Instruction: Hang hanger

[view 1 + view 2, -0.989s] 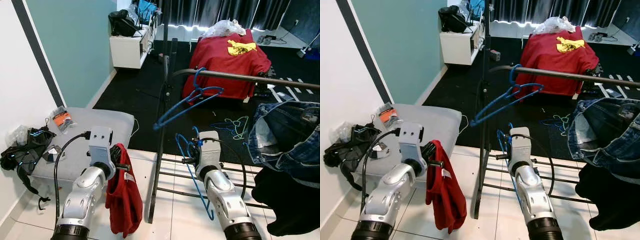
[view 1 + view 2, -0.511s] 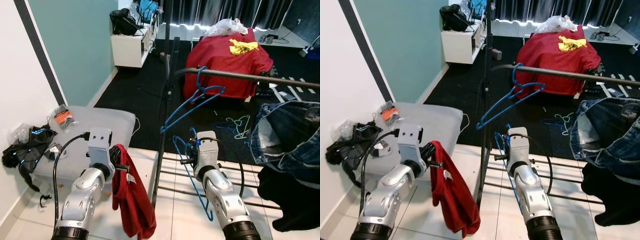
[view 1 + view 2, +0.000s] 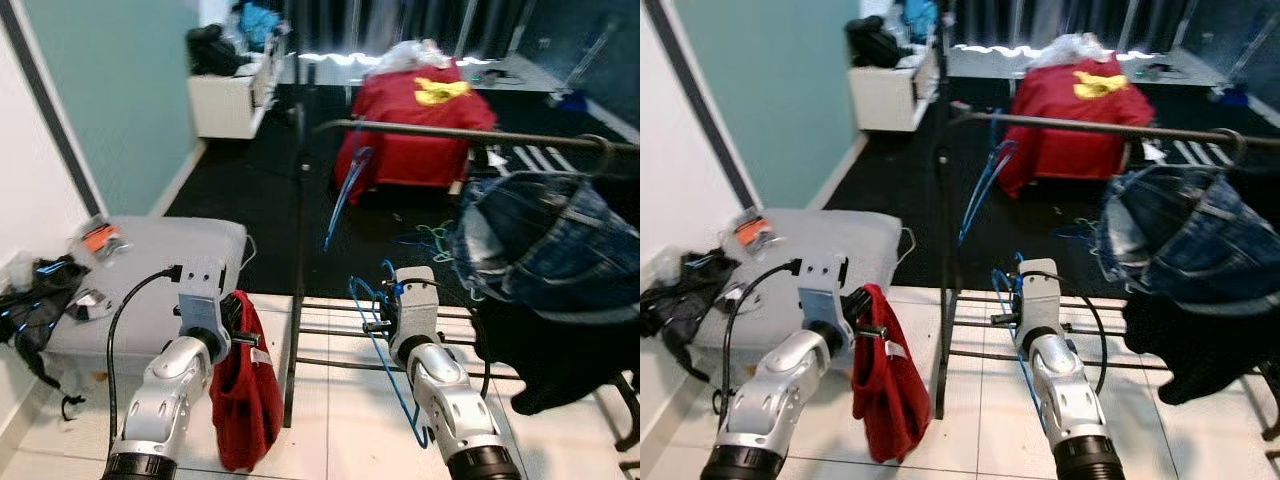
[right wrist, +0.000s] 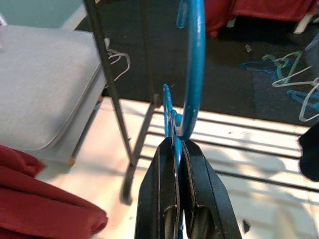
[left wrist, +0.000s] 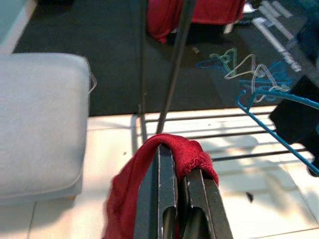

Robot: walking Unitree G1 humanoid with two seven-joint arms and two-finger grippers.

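We are seeing the right gripper [image 4: 179,149] clamping a blue hanger [image 3: 385,350], fingers [image 4: 162,199] pressed together on the wire, hook curving up just ahead. It is hovering high over the white tile floor [image 3: 330,420], well above the clothes rack's [image 3: 943,290] bottom bars, well below the top rail [image 3: 440,131]. The left gripper [image 5: 174,159] is pinching a red cloth [image 3: 238,385], which is draping over its tips and hanging toward the floor beside the rack's upright post. Another blue hanger [image 3: 345,190] is hanging on the rail, looking blurred. Jeans [image 3: 545,250] are hanging on the rail's right part; the rail between them is looking bare. A grey cushion [image 3: 150,270] is lying left of the rack. More hangers [image 5: 244,69] are lying on the dark carpet.
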